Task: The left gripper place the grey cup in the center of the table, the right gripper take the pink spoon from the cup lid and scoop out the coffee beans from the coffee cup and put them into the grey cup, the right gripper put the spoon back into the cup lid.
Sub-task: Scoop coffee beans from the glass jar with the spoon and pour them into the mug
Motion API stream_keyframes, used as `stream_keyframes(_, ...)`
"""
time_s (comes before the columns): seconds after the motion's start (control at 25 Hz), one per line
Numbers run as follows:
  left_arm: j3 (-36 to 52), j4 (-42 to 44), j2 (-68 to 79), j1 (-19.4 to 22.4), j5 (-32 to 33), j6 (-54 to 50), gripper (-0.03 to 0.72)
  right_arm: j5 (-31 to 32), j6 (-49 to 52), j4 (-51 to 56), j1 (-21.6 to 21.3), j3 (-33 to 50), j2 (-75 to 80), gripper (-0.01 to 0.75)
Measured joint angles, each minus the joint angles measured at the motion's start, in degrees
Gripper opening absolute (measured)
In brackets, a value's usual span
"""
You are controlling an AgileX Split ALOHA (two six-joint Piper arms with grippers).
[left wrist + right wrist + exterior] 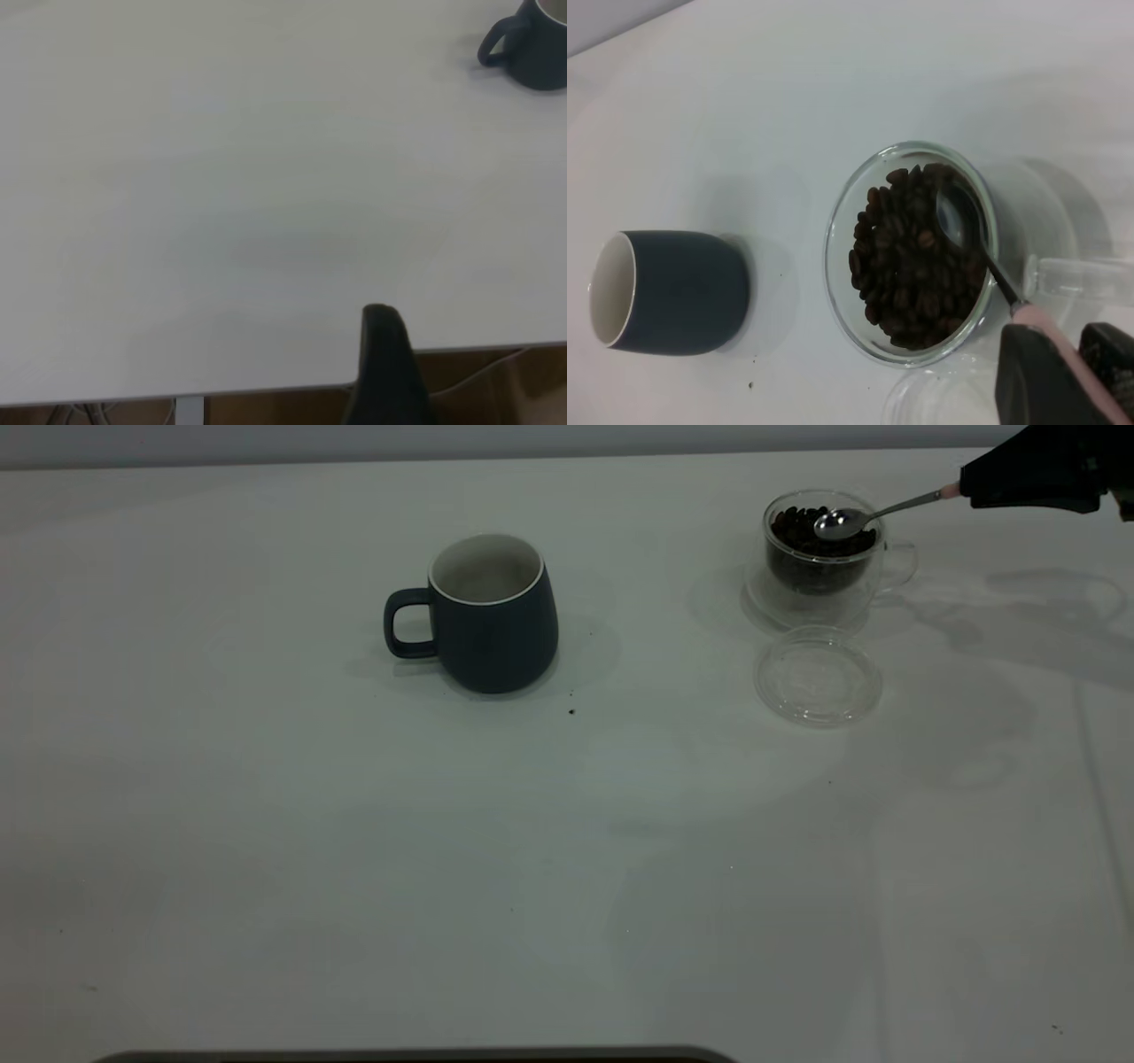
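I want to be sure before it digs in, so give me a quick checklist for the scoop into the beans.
1. right gripper shut on the pink spoon: ok.
2. Spoon bowl over the coffee cup: ok.
3. Spoon loaded with coffee beans: not ok, bowl looks empty.
4. grey cup upright, mid-table, mouth open: ok.
5. cup lid lying free in front of the coffee cup for the spoon's return: ok.
6. Left gripper clear of the cups: ok, none near them.

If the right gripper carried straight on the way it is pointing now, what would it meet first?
Most likely the coffee cup: the right gripper points the pink spoon at it, the spoon's bowl already over the coffee beans.
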Motion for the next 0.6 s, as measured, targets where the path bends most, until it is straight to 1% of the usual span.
stream_keyframes(0.36, 0.0, 0.0, 0.0, 0.0, 0.0, 0.0, 0.565, 3.4, 1.4, 0.3, 0.9, 0.0, 2.7, 0.098)
stream_keyframes(0.6, 0.0, 0.0, 0.0, 0.0, 0.0, 0.0, 0.565, 4.0, 7.2, 0.9, 0.2, -0.1, 3.1, 0.098)
